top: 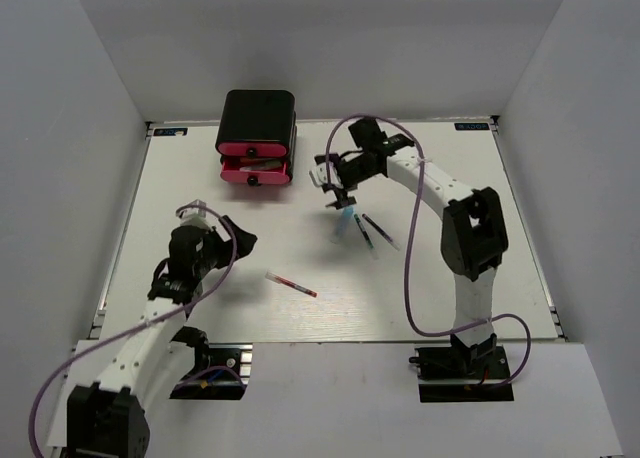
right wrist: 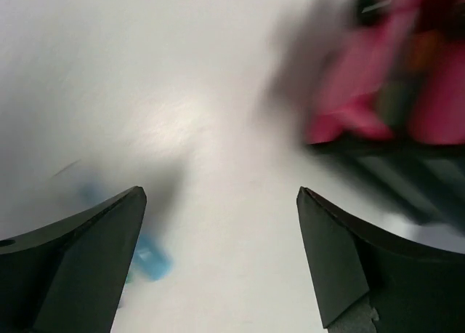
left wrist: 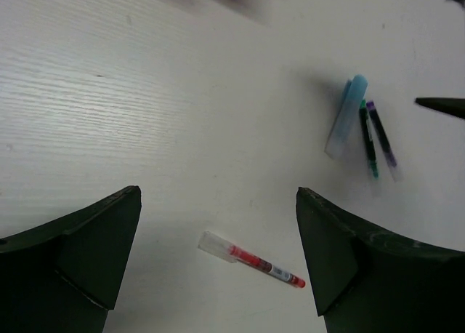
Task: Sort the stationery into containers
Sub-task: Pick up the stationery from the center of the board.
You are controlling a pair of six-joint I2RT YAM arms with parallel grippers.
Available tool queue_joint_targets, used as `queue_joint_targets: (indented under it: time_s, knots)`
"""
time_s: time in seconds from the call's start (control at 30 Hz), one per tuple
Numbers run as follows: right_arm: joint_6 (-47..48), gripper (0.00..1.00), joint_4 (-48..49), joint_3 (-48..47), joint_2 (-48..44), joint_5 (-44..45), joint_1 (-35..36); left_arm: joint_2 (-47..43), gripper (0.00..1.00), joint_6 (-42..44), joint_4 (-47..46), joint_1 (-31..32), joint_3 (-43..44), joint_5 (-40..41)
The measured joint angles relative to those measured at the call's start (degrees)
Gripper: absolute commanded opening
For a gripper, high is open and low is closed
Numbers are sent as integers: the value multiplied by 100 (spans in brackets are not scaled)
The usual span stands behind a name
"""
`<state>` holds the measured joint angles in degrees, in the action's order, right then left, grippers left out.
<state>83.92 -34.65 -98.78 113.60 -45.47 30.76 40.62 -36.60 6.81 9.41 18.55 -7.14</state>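
The left arm (top: 140, 330) and right arm (top: 432, 180) share white links, black joints, looping purple cables (top: 407, 278) and dark wedge-shaped fingers (left wrist: 80, 238).

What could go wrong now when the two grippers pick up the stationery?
The light-blue highlighter lies close beside two thin dark pens, so the open right gripper nearby might knock or pinch a pen too. The red-and-clear pen is thin and lies flat, so the open left gripper may slip off it.

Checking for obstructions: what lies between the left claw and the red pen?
Nothing. In the top view only bare table runs from the left claw to the red pen.
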Motion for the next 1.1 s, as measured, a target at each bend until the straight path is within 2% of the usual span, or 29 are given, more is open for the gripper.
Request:
queue_joint_targets:
  time_s: [0.1,0.2,0.27,0.5,0.83,0.97,1.0,1.07,1.1]
  knots:
    - [999,86,-1300,0,444,291,-61,973,90,396,-50,0,494,-485]
    - [1617,83,-1921,153,627,555,-74,1698,88,715,-133,0,955,-868]
    - [2026,79,-2218,175,654,691,-74,1871,87,839,-197,0,1067,-1027]
    - [2758,77,-2551,170,730,1189,-66,1862,87,938,-260,48,1069,-1241]
    - [2914,70,-2597,-22,1261,1532,50,1327,88,831,-214,48,826,-1220]
    - [2920,61,-2765,-361,1464,1655,116,1165,89,785,-116,48,761,-1191]
    - [2922,53,-2848,-461,1523,1707,131,1145,89,776,-94,48,752,-1174]
    - [2938,46,-3021,-660,1646,1786,153,1099,89,765,-44,48,739,-1139]
    - [2931,38,-3141,-769,1711,1823,162,1075,89,763,-24,48,737,-1119]
